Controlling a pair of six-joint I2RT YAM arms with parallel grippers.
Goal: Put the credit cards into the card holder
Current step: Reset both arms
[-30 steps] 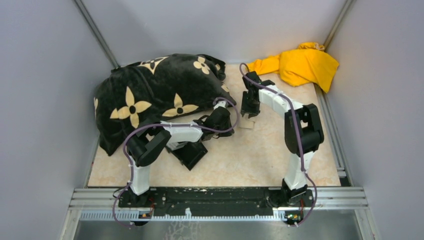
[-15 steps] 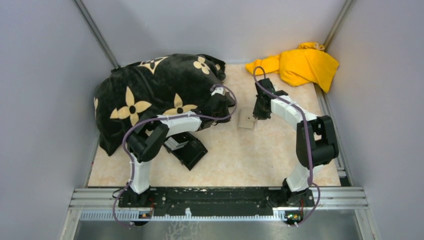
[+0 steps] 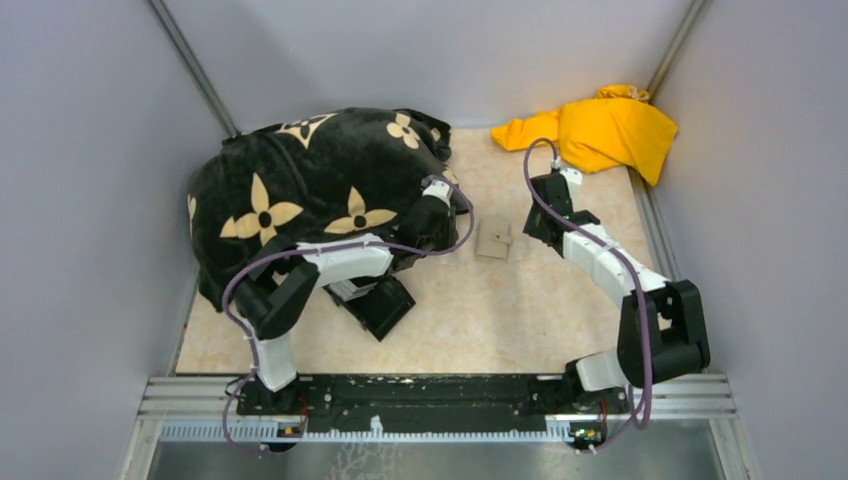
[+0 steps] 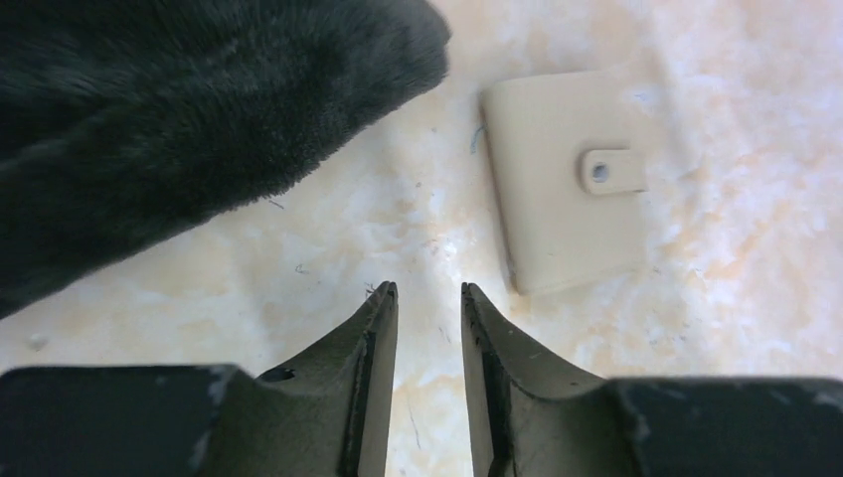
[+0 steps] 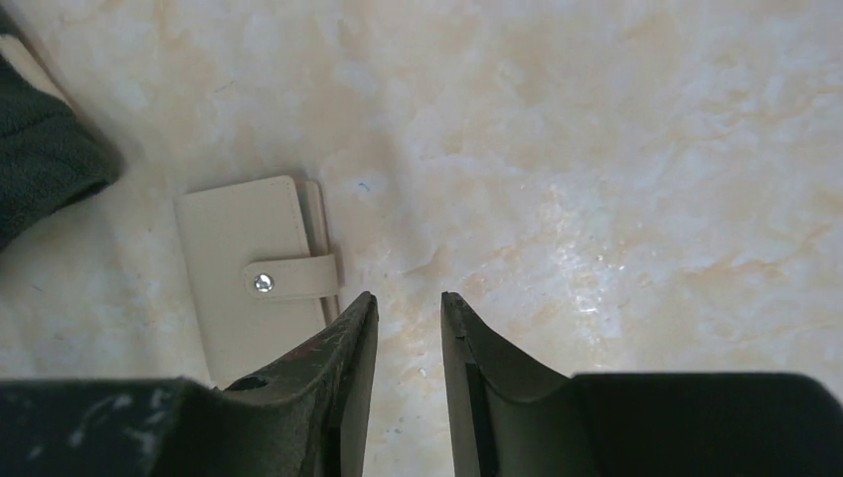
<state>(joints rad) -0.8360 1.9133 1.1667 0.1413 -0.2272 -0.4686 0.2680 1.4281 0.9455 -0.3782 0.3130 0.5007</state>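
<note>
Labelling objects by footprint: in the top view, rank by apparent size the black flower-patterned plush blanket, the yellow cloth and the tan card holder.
Largest: black flower-patterned plush blanket.
Then: crumpled yellow cloth.
Smallest: flat tan card holder.
The gaps are clear.

The worktop [image 3: 520, 310] is a pale, marble-patterned cream surface with faint orange veins. A large black plush blanket [image 3: 310, 180] with cream flower motifs lies heaped over its far left part. A crumpled yellow cloth [image 3: 600, 130] sits in the far right corner. The card holder [image 3: 494, 238], tan and folded shut with its clasp tab snapped across one face, lies flat near the middle, just beside the blanket's right tip but apart from it. A black box [image 3: 385, 305] rests at the near left, close to the blanket's near edge
</note>
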